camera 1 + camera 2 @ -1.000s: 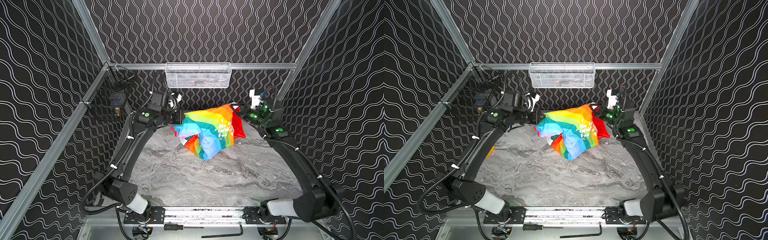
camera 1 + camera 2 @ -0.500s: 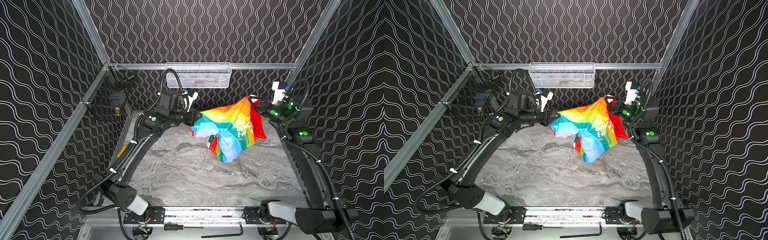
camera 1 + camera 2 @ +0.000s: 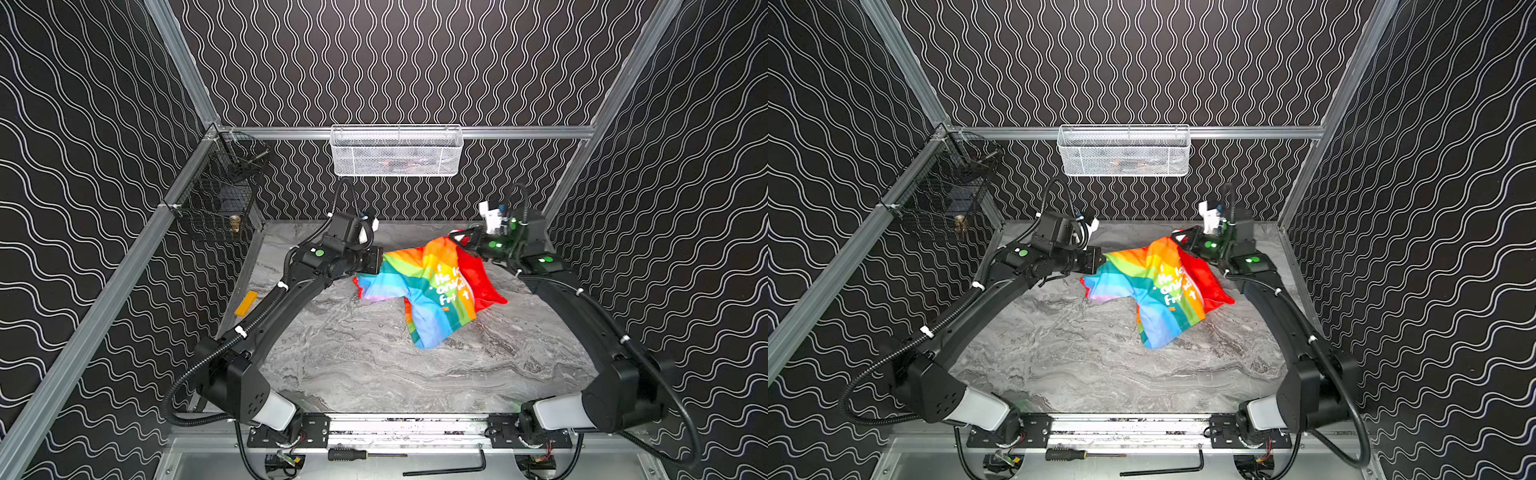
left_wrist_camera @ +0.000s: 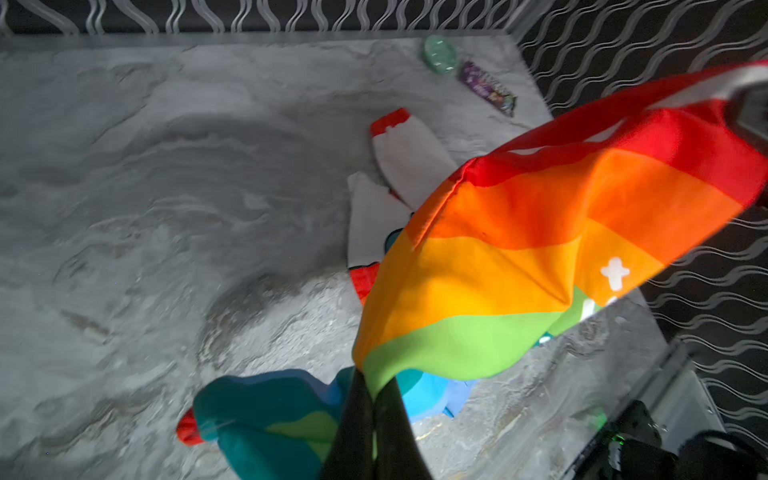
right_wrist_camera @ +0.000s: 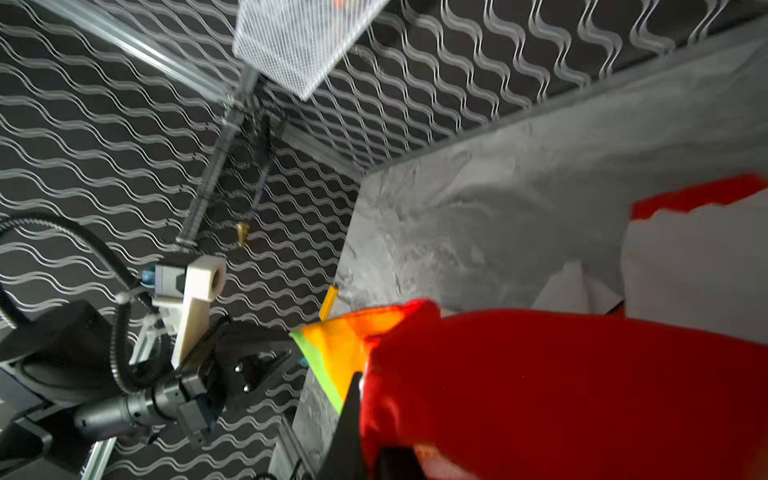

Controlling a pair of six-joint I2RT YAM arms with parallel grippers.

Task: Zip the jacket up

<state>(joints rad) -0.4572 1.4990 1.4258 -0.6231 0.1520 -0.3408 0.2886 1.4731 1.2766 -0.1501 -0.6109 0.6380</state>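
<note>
Left wrist view shows the left gripper (image 4: 372, 386) with its jaws pressed together on a fold of the jacket (image 4: 519, 257) at the green stripe. The rainbow cloth stretches away from it toward the red edge, and a white sleeve (image 4: 405, 153) with a red cuff lies on the grey marbled table (image 4: 166, 208) beneath. In the right wrist view the right gripper (image 5: 360, 386) is likewise clamped tight, pinching the red cloth beside an orange and yellow corner. In both top views the jacket hangs between the two grippers toward the back of the table, right of centre, its blue and green lower part draped onto the surface. Half a second ago both arms were raised and the jacket hung higher and farther right; now they have come down and the cloth has sagged onto the table. Against a second ago it sits farther right and more spread out, with more of the white lettering showing.
</note>
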